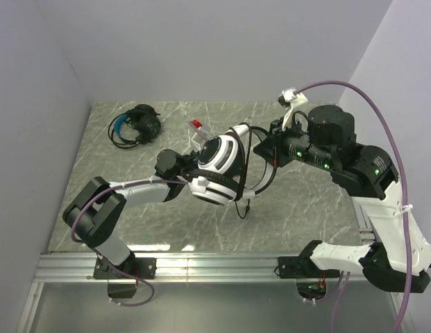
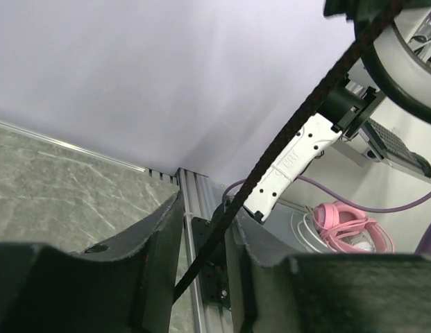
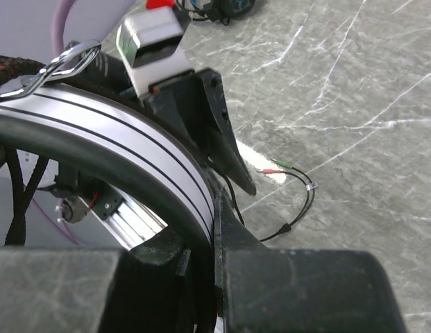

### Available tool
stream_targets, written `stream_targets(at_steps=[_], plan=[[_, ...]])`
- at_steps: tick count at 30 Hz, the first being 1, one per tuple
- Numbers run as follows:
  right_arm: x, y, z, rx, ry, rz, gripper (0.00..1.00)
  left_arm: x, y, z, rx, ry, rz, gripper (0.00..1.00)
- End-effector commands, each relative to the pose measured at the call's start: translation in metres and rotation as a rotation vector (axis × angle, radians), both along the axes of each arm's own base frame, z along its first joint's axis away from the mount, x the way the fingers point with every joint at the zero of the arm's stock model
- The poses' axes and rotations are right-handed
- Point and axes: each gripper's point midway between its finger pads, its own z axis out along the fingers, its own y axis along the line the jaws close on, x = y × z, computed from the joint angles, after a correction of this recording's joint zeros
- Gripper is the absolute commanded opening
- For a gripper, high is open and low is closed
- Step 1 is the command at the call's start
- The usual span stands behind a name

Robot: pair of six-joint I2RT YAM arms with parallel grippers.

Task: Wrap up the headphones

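Observation:
The white headphones (image 1: 221, 163) with black ear pads hang in the air over the middle of the table. My right gripper (image 1: 260, 148) is shut on their white, black-striped headband (image 3: 132, 156), the jaws (image 3: 215, 232) pressed tight against it. My left gripper (image 1: 193, 176) sits close beside the ear cups, partly hidden by them. Its jaws (image 2: 205, 211) stand apart, and the black braided cable (image 2: 271, 149) runs loosely through the gap. The cable's end with a green and a red plug (image 3: 281, 168) hangs above the table. The black headphones with the blue band (image 1: 135, 126) lie coiled at the back left.
The marble table (image 1: 305, 201) is closed in by white walls at the back and both sides. An aluminium rail (image 1: 201, 263) runs along its near edge. A pink headset (image 2: 347, 225) lies beyond that edge, below the right arm's base.

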Motion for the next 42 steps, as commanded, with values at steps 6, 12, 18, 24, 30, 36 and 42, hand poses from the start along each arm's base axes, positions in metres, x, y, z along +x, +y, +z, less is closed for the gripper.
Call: stream_targets(at_steps=[6, 12, 18, 24, 30, 36, 42], plan=[[0.002, 0.008, 0.053, 0.18, -0.073, 0.035, 0.0, -0.04, 0.008, 0.06, -0.235, -0.327, 0.0, 0.42], [0.006, 0.008, 0.053, 0.193, -0.069, 0.025, 0.0, -0.048, 0.0, 0.061, -0.25, -0.333, -0.031, 0.42], [0.01, 0.005, 0.052, 0.194, -0.068, 0.009, 0.0, -0.052, -0.009, 0.05, -0.226, -0.313, -0.056, 0.27], [0.012, 0.0, 0.047, 0.194, -0.066, -0.007, 0.0, -0.05, -0.012, 0.038, -0.193, -0.277, -0.036, 0.24], [0.009, 0.001, 0.04, 0.196, -0.044, 0.004, 0.0, -0.028, -0.021, 0.038, -0.099, -0.283, 0.057, 0.37], [0.01, -0.001, 0.034, 0.19, -0.043, -0.008, 0.0, -0.003, -0.033, 0.035, 0.07, -0.339, 0.148, 0.3], [0.014, -0.002, 0.034, 0.196, -0.046, -0.026, 0.0, -0.001, -0.031, 0.033, 0.072, -0.336, 0.162, 0.25]])
